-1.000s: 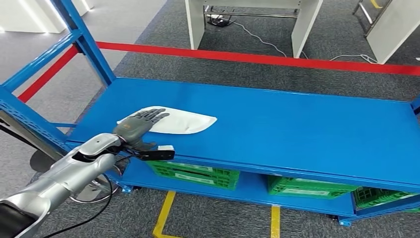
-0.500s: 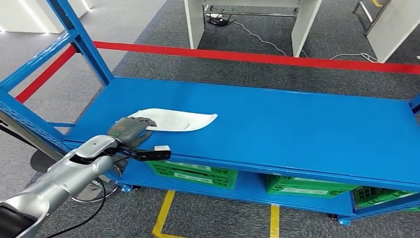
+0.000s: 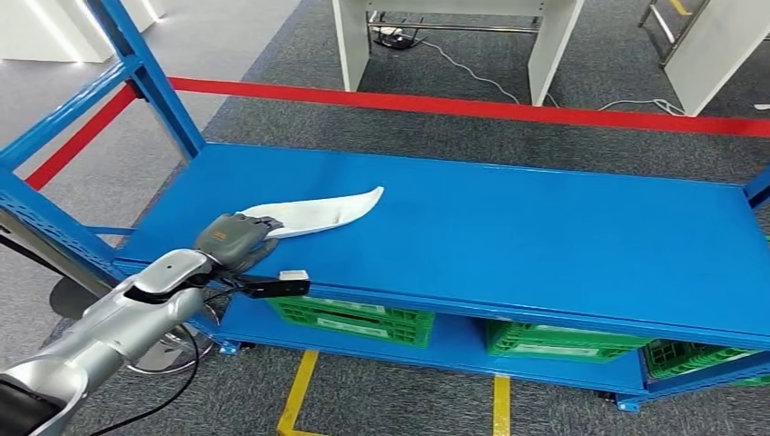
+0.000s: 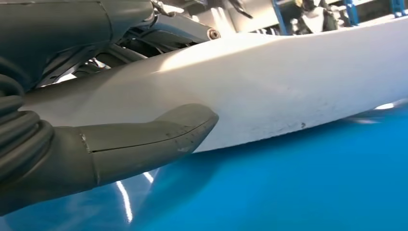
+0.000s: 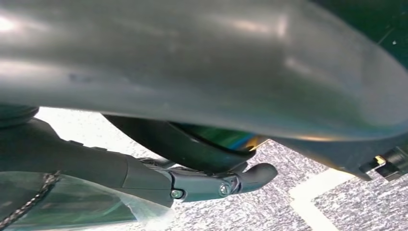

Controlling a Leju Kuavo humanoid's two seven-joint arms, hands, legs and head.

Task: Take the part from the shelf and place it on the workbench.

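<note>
Gripping the white part [image 3: 318, 211] with the left hand [image 3: 238, 238], right at the front left corner of the blue shelf [image 3: 545, 227]. Fingers wrapped over the part's near end, nothing loose about it. From the left wrist view, a closer look: thick grey thumb [image 4: 144, 144] pressed up against one face of the part [image 4: 288, 82], darker fingers folded over the other side, glossy shelf top [image 4: 288, 192] just beneath. Pinched firmly between thumb and fingers, then. Lying lengthwise towards the middle of the shelf, curved like a blade, far tip tilted up and pointing away from the left edge. Hard to say whether fully clear of the shelf top or touching it somewhere along the lower edge.

Over on the right wrist view, a dark finger of the right hand [image 5: 202, 185] above speckled grey floor, under a big blurred shape; no telling how far open or closed.

Below the shelf top, green crates [image 3: 354, 318] on the lower level. Beyond the back edge, a red line [image 3: 454, 104] across the grey carpet.
</note>
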